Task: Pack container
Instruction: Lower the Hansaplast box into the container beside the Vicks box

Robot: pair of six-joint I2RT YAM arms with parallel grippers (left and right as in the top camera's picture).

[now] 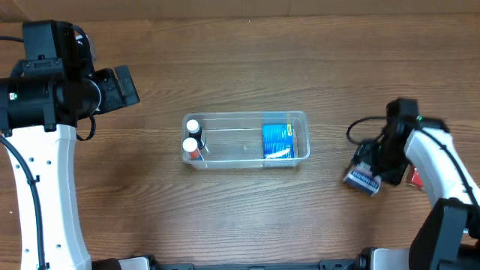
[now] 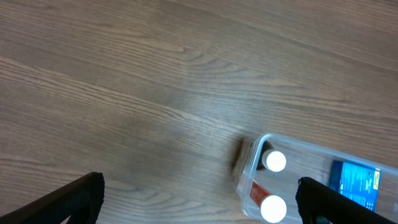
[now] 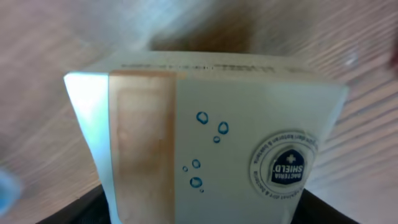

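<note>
Right up against the right wrist camera was a white box [image 3: 205, 143]. It was so close that it filled about half the view. It had a tan strip down one side, a few small blue drops and a round blue badge.

Under everything lay the brown wooden tabletop [image 1: 240, 217]. My left arm [image 1: 45, 172], white and black, stood at the left edge. My right arm [image 1: 439, 161] stood at the right edge.

The container [image 1: 232, 142] sat in the middle of the tabletop, its long side running left to right. Neither arm touched it.

The left gripper [image 2: 200, 183] hung over bare wood, off past the container's left end. Its jaws were spread wide apart. The right gripper [image 1: 366, 171] was low over the wood, well to the right of the container. Its jaws looked clenched on the white box.

A blue box [image 1: 277, 141] lay flat at the right end of the container. Two small bottles [image 1: 193, 126] with white caps stood side by side at its left end, and one of them had a red body.

A small red thing [image 1: 413, 178] showed beside the right arm, partly hidden. I could not tell what it was.
</note>
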